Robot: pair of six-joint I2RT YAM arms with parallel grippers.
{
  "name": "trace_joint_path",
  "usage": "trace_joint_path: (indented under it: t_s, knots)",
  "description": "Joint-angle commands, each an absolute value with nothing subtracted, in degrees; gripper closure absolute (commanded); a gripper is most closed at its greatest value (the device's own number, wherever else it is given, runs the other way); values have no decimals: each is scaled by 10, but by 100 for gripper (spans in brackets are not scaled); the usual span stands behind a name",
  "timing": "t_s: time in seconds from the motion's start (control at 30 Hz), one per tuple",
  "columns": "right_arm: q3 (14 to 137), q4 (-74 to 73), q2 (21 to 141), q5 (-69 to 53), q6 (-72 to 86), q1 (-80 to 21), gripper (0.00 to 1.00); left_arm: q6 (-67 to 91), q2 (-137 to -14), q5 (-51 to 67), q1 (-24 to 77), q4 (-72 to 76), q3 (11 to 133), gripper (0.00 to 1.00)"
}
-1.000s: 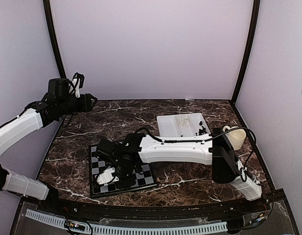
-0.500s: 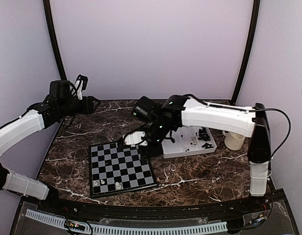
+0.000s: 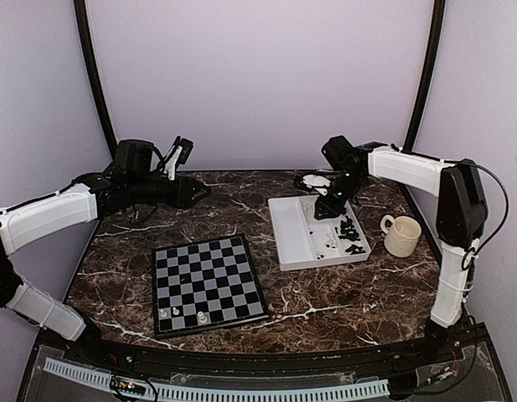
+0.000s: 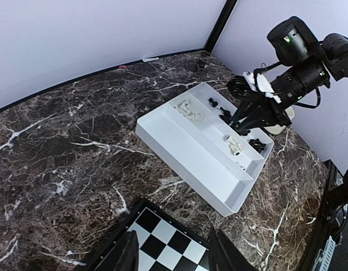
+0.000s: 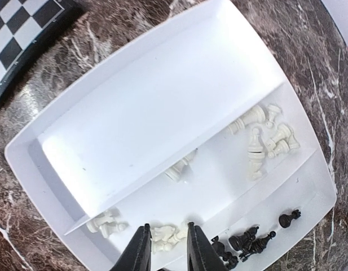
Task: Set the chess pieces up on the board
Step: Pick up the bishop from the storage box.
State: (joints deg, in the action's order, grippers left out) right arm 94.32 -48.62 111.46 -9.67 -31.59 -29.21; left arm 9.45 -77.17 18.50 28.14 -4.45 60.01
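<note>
The right pincer [image 5: 165, 251] hung over the tray [image 5: 157, 107], jaws a little apart and gripping nothing, with a small heap of white pieces [image 5: 165, 234] showing in the gap below its tips; the step in hand looked to be lifting one of them for the board [image 3: 208, 280]. To do it well the pincer would want to come straight down on a single piece — those under it lay toppled and touching — close across the stem, and keep off the divider just beside them, since a nudge could scatter the heap or drag a neighbour along. The left pincer [image 4: 174, 258] was released too, empty, held above the bench [image 3: 325, 297] far-left of the board. The right wrist view showed most closely how the pieces lay: whites on their sides along the narrow compartment, black pieces [image 5: 247, 240] clustered at one end, the wide compartment bare. Only the top view showed progress — three white men [image 3: 176, 311] stood in the board's near row toward the left, and no others could be made out — and a mug [image 3: 402, 235] right of the tray. The left wrist view gave the right pincer from the side, pointing down into the narrow compartment.
</note>
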Motion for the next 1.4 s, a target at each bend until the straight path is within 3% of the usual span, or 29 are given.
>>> trace_joint_path:
  t_s: [0.0,0.23,0.5,0.73,0.93,1.37]
  knots:
    - [941,-450,1144,-84,-307,-279,77,121,-790,212,292,-51,633,56]
    - [970,-496,1178,-53,-318,-279,77,118,-820,204,293,-88,688,56]
    - [922,-534,1149,-35,-368,-280,76,126,-839,208,293,-75,700,56]
    - [885,-506,1132,-49,-389,-295,66,128,-852,216,293,-76,711,55]
    - [922,-441,1171,-54,-340,-296,57,132,-855,215,293,-76,711,55]
    - [967,-416,1234,-51,-325,-295,61,133,-846,202,293,-74,695,55]
